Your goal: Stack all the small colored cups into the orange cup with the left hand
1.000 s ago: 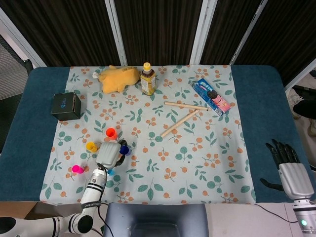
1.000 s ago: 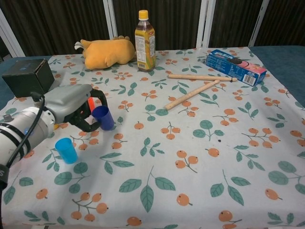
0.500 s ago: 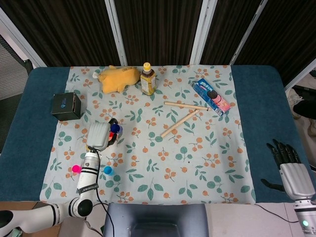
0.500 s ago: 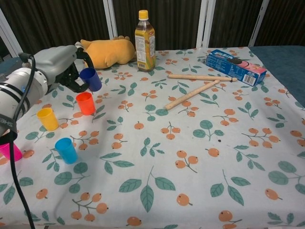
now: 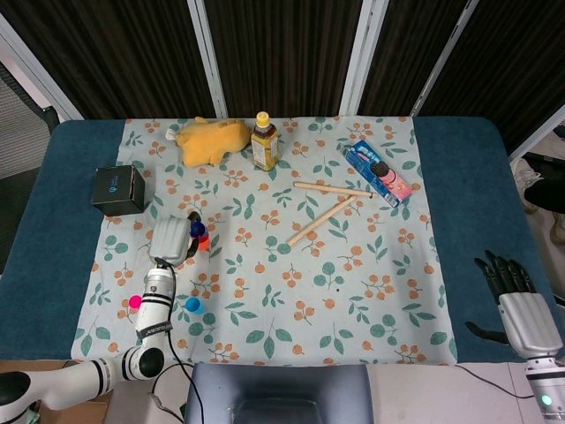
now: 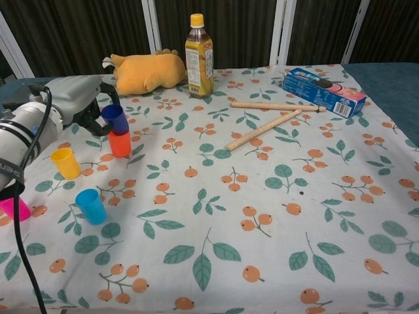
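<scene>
My left hand (image 6: 77, 103) grips a dark blue cup (image 6: 116, 118) and holds it directly over the orange cup (image 6: 120, 144), the blue cup's base at the orange cup's mouth. In the head view the left hand (image 5: 169, 240) has the dark blue cup (image 5: 197, 229) touching the orange cup (image 5: 204, 239). A yellow cup (image 6: 65, 162), a light blue cup (image 6: 90, 206) and a pink cup (image 6: 13, 208) stand loose nearer the front left. My right hand (image 5: 514, 284) hangs off the table's right edge, fingers spread and holding nothing.
A yellow plush toy (image 6: 147, 70) and a drink bottle (image 6: 199, 49) stand at the back. Two wooden sticks (image 6: 268, 127) and a cookie box (image 6: 324, 90) lie to the right. A black box (image 5: 118, 190) sits at the left edge.
The left hand lifted the dark blue cup off the cloth, carried it back and to the left, then lowered it onto the orange cup. The right hand stayed still.
</scene>
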Controlling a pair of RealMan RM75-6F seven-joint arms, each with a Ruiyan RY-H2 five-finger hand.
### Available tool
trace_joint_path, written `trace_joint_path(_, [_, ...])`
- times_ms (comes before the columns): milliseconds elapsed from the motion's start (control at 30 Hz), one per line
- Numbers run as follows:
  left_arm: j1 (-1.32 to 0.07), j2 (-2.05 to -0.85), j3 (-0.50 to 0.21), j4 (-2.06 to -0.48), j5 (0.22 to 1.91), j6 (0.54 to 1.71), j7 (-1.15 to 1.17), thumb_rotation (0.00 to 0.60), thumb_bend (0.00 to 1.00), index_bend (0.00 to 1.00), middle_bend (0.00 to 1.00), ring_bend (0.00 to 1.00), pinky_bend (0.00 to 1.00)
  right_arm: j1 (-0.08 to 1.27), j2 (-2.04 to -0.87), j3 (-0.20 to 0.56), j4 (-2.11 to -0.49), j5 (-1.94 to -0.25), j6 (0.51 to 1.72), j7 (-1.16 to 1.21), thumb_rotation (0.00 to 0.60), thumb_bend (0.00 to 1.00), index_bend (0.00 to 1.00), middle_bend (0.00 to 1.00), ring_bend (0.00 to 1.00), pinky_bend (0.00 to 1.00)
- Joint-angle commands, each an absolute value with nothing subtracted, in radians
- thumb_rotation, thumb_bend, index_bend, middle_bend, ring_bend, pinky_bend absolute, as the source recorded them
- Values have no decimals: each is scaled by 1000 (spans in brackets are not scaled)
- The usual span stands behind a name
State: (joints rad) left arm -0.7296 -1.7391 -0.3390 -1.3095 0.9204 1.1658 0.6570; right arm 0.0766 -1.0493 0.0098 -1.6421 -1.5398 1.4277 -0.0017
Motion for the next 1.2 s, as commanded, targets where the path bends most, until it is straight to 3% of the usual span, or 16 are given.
trace_joint_path(33, [-727,-1734,-333,-1314,919,1166,656,600,367,598,1000,1000,1000,78,-1049,8,-1643,-1541,1424,-2,600,140,0,0,0,0])
trace_joint_path(133, [-722,-1718,-321,-1331,904,1156,667,600,367,583,1000,1000,1000,79,-1050,5,-1645,-1544,1420,-6,600,140,0,0,0,0])
trace_joint_path(200, [-720,-1709,-316,-1343,887,1147,675,600,373,498,1000,1000,1000,80,-1050,4,-1646,-1544,1418,-7,600,140,0,0,0,0])
trace_joint_path(367, [-719,-1687,-293,-1373,854,1135,712,600,378,84,1000,1000,1000,80,-1050,3,-1647,-1545,1418,-7,600,140,0,0,0,0])
trace_joint_path(467, [-709,-1669,-280,-1412,866,1140,699,600,372,3,1000,1000,1000,80,-1051,3,-1647,-1547,1419,-9,600,140,0,0,0,0])
trace_joint_path(600, [-682,-1611,-251,-1508,911,1163,674,600,370,19,1000,1000,1000,81,-1053,0,-1647,-1550,1416,-13,600,141,0,0,0,0])
trace_joint_path(800, [-636,-1510,-203,-1630,939,1178,652,600,368,197,1000,1000,1000,83,-1057,-4,-1650,-1555,1411,-22,600,141,0,0,0,0])
trace_joint_path(967, [-620,-1473,-183,-1625,902,1162,646,600,368,260,1000,1000,1000,84,-1058,-6,-1653,-1561,1412,-21,600,140,0,0,0,0])
trace_joint_path(1200, [-618,-1479,-167,-1561,873,1131,623,600,369,275,1000,1000,1000,85,-1060,-8,-1655,-1563,1410,-24,600,140,0,0,0,0])
